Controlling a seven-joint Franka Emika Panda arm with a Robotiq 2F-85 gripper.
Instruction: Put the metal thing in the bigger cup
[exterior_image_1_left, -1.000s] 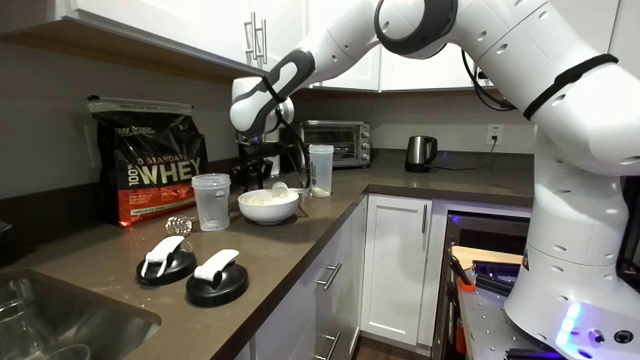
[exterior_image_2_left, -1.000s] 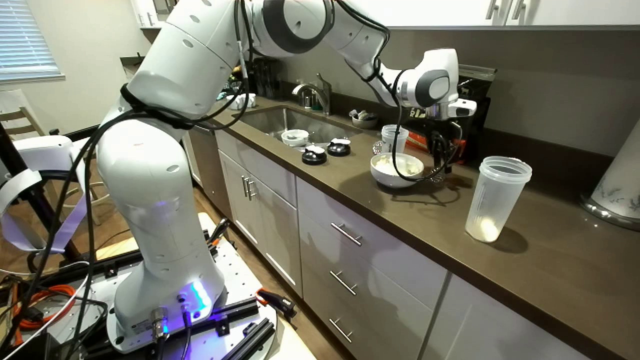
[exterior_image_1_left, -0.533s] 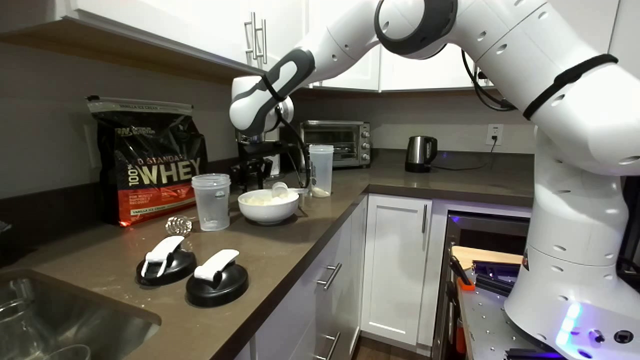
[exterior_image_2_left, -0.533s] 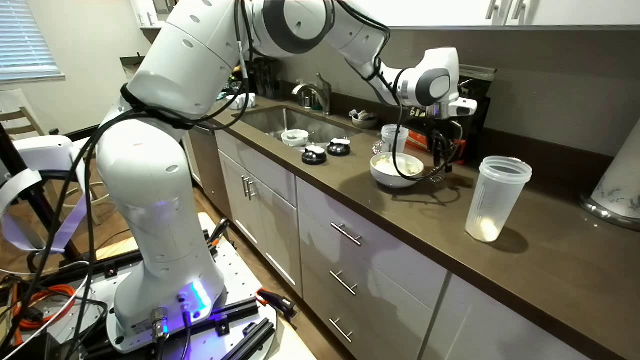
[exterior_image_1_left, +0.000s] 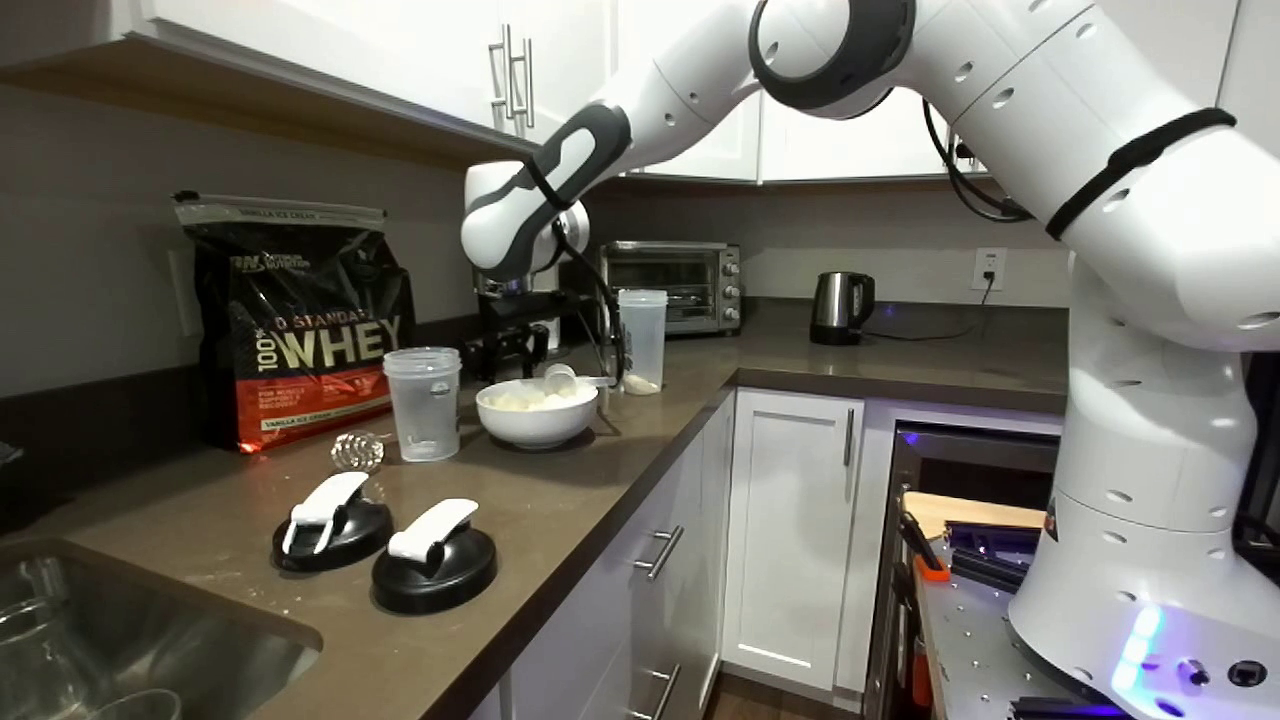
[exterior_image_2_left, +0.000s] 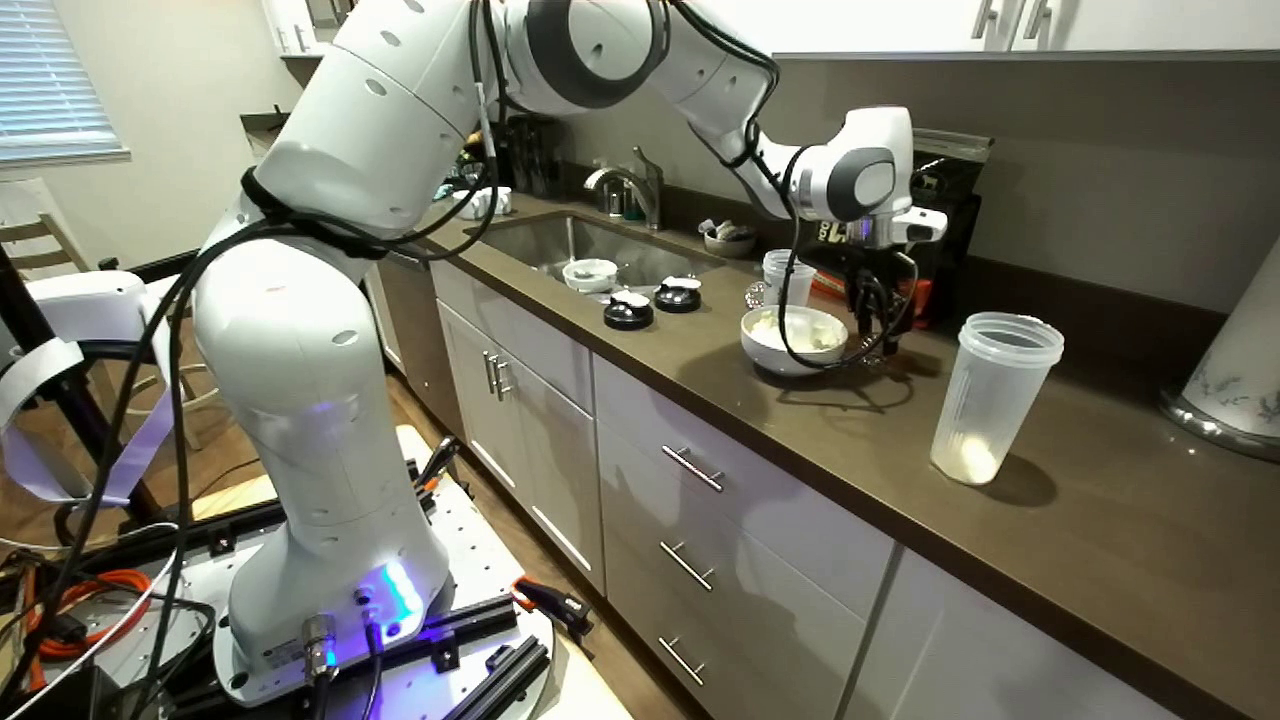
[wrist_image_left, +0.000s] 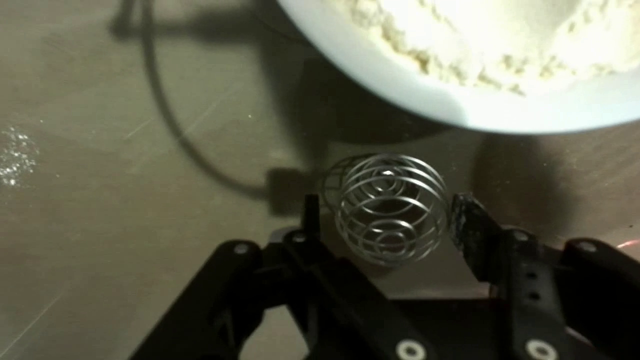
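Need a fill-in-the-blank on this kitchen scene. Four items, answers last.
1. In the wrist view, the end effector is ____ rather than shut, with the wire ball between its fingers.
2. In an exterior view, the tall tumbler and the shorter cup both stand ____, not tipped over.
3. The largest printed word on the bag is ____.
4. The number of black lids on the counter is ____.

Missing words: open; upright; WHEY; two.
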